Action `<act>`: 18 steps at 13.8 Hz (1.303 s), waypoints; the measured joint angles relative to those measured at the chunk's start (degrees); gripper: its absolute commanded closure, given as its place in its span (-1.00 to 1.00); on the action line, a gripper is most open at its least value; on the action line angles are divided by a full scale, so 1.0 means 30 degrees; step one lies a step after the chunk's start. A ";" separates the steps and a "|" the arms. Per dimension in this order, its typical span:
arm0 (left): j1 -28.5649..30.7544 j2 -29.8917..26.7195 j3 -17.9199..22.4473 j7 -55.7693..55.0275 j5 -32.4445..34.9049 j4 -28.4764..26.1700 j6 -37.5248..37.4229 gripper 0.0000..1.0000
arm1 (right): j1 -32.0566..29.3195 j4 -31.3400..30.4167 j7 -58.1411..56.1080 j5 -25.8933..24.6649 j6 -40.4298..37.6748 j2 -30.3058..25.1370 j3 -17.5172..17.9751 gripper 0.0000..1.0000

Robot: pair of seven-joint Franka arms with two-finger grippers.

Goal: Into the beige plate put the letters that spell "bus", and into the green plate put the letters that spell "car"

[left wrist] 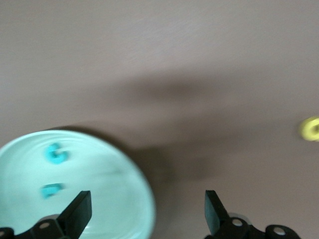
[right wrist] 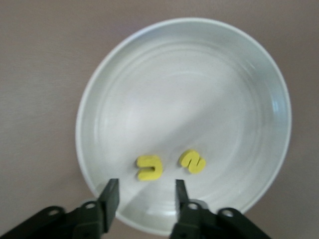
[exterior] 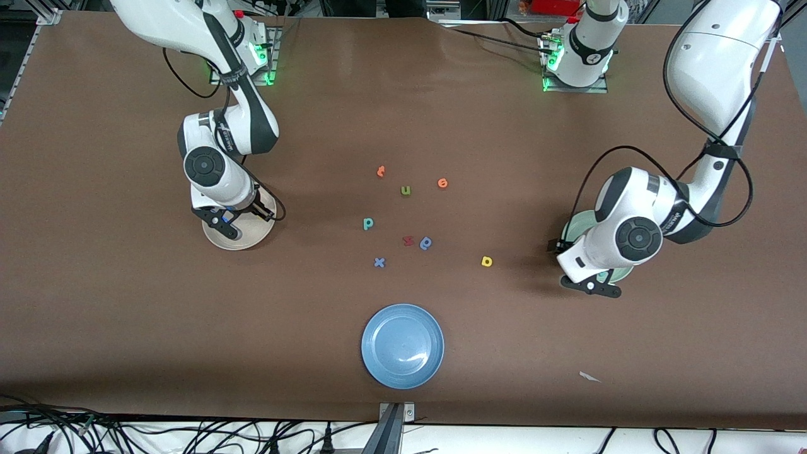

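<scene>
My right gripper (right wrist: 145, 196) hangs open and empty over the beige plate (right wrist: 199, 74), where a yellow "u" (right wrist: 149, 168) and a yellow "s" (right wrist: 193, 161) lie. The beige plate (exterior: 249, 238) sits toward the right arm's end. My left gripper (left wrist: 147, 211) is wide open and empty over the edge of the green plate (left wrist: 109, 174), which holds a teal "c" (left wrist: 56, 153) and a teal "r" (left wrist: 51, 189). The green plate (exterior: 577, 224) is mostly hidden under the left hand. The teal "b" (exterior: 368, 223) and the yellow "a" (exterior: 487, 261) lie on the table.
Mid-table lie other loose letters: two orange ones (exterior: 381, 171) (exterior: 442, 183), an olive "u" (exterior: 405, 190), a red one (exterior: 408, 240), a blue "a"-like one (exterior: 426, 243) and a blue "x" (exterior: 379, 262). A blue plate (exterior: 402, 345) sits nearest the front camera.
</scene>
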 measured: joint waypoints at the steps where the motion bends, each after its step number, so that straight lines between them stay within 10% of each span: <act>1: -0.0655 0.0337 -0.0010 -0.1240 -0.0142 0.0458 0.0102 -1.00 | 0.0049 0.1015 0.0002 0.0169 -0.1451 -0.0134 0.0154 -1.00; 6: -0.2906 0.2250 -0.0005 -0.6097 -0.0150 0.1673 0.3137 -1.00 | 0.1175 0.5397 0.2035 0.2736 -0.4426 0.0516 0.1226 -0.98; 12: -0.3497 0.3067 0.0042 -0.7721 -0.0151 0.1964 0.4179 -0.87 | 0.4494 0.7785 0.5034 0.2790 -0.0514 0.4919 0.1377 -0.19; 18: -0.4206 0.3534 0.0152 -0.8215 -0.0072 0.2012 0.4867 -0.46 | 0.5177 0.8139 0.5259 0.3099 0.1442 0.6631 0.1399 -0.17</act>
